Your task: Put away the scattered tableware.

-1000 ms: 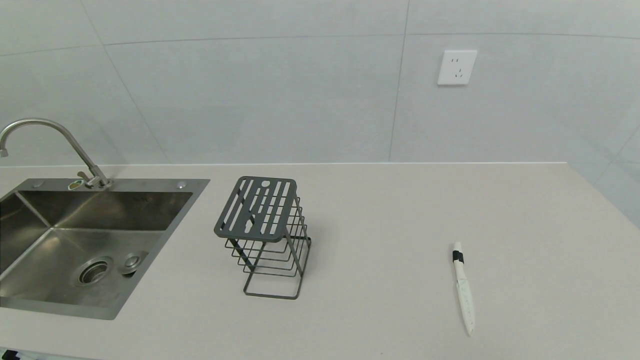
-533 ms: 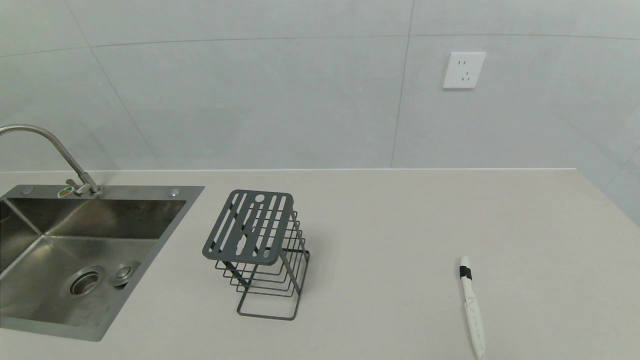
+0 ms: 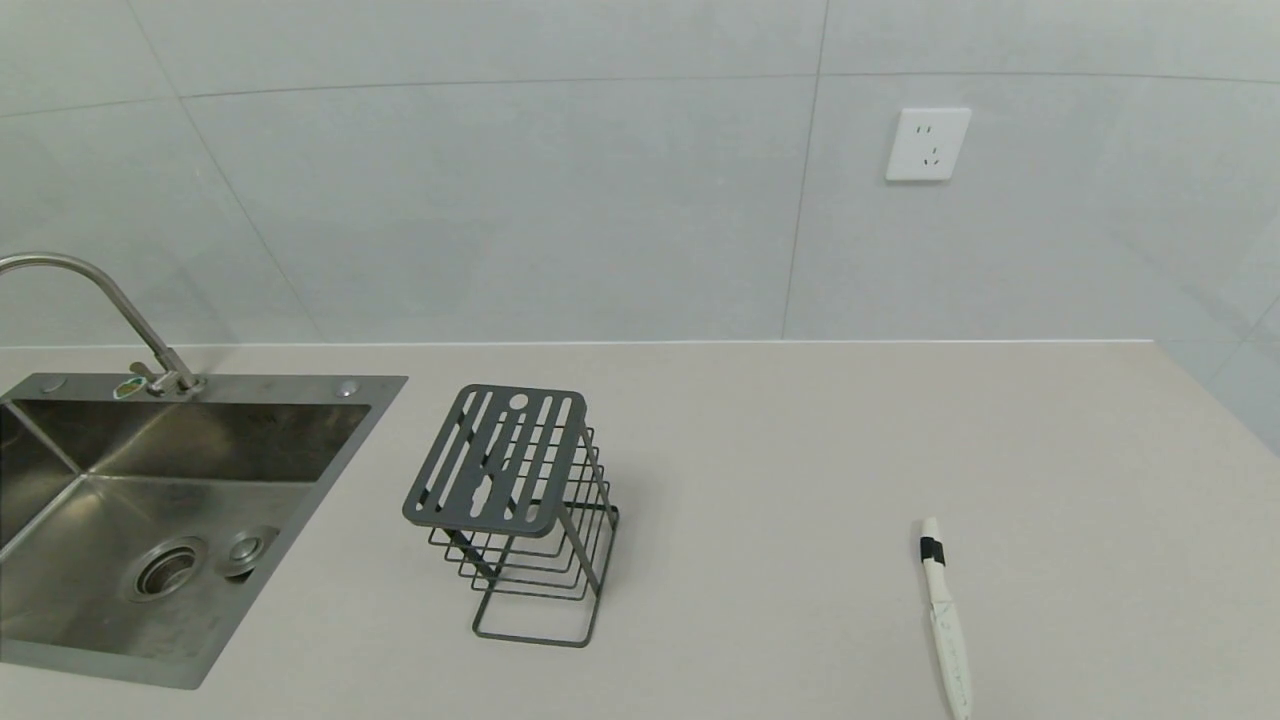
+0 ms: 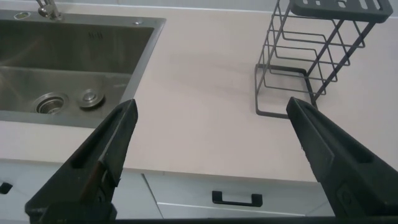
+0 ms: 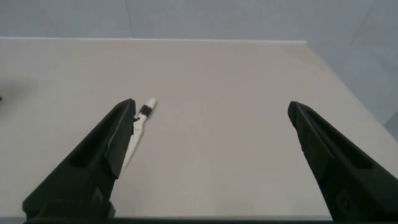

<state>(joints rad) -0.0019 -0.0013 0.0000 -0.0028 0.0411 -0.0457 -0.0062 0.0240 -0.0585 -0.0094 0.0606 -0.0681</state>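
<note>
- My right gripper [image 5: 211, 107] is the nearer tool, I judge: the knife [image 3: 944, 620] lies at the lower right of the head view, on my right-hand side. In the right wrist view it lies on the counter beyond one of my fingers [image 5: 93, 168], which hides its near end.
- Both of that gripper's fingers are spread wide with nothing between them.
- My left gripper [image 4: 211, 109] is also splayed and empty. It is over the counter's front edge, between the sink [image 4: 146, 46] and the rack [image 4: 311, 56].
- The knife's long axis runs almost straight up and down the head view, leaning a little. Its banded end is higher in the frame and its pointed end reaches the bottom edge.
- To grip across it, I would probably need my fingers set crosswise to that line.
- The knife is slim and white with one black band near its upper end, and it lies flat on the pale counter [image 3: 780, 450].
- The rack is dark wire with a slotted top plate. It stands left of centre in the head view, well apart from the knife, so the carry goes leftward.
</note>
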